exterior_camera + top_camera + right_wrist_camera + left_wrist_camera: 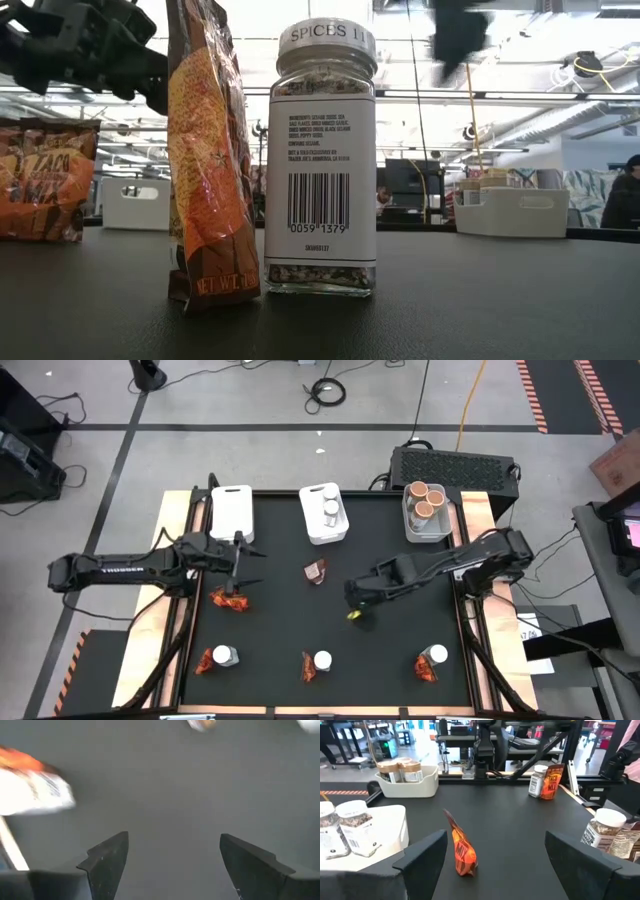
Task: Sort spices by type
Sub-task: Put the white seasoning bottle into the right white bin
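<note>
- The black table mat (pixel 290 620) holds three white rectangular plastic bins along its 12 o'clock edge: the bin at 11 o'clock (pixel 232 510) looks empty, the middle bin (pixel 324 513) holds two clear glass jars with white lids (pixel 331 511), and the bin at 1 o'clock (pixel 427 512) holds three short round tan-topped tubs (pixel 426 499).
- Unsorted spices lie on the mat: a red-orange crinkly sachet (pixel 316 571) near the centre, another (pixel 230 600) at about 9 o'clock, and three jar-and-sachet pairs along the 6 o'clock edge, at 7 o'clock (pixel 217 658), 6 o'clock (pixel 316 662) and 5 o'clock (pixel 431 661).
- The left gripper (pixel 243 567) hovers at 9 o'clock, just above the sachet there, fingers spread wide and holding nothing; its wrist view looks across at the centre sachet (pixel 462 851).
- The right gripper (pixel 356 600) hangs right of centre, toward 4 o'clock, fingers spread and empty, over bare mat.
- Step in hand, as I judge it: between picks, with jars and tubs partly sorted and no sachet binned yet.
- The next move likely calls for a gripper to drop over a sachet, pinch the thin crinkly foil across its narrow side, and carry it to the 11 o'clock bin.
- The 6 o'clock pairs touch, so each needs a careful approach.
</note>
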